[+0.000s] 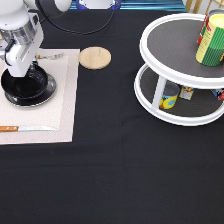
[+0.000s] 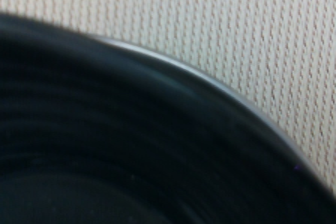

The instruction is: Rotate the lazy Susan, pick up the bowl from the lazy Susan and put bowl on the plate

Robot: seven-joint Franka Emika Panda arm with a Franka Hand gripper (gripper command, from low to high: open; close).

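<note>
one bowl on plate, gripper above.

Glossy black bowl, woven placemat

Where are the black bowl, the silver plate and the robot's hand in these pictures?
bowl [image 1: 27, 86]: exterior view, on its ribbed black inside.
plate [image 1: 50, 93]: exterior view, on the silver rim peeking out under the bowl.
hand [image 1: 20, 65]: exterior view, on its white lower end, over the bowl's top edge.
</note>
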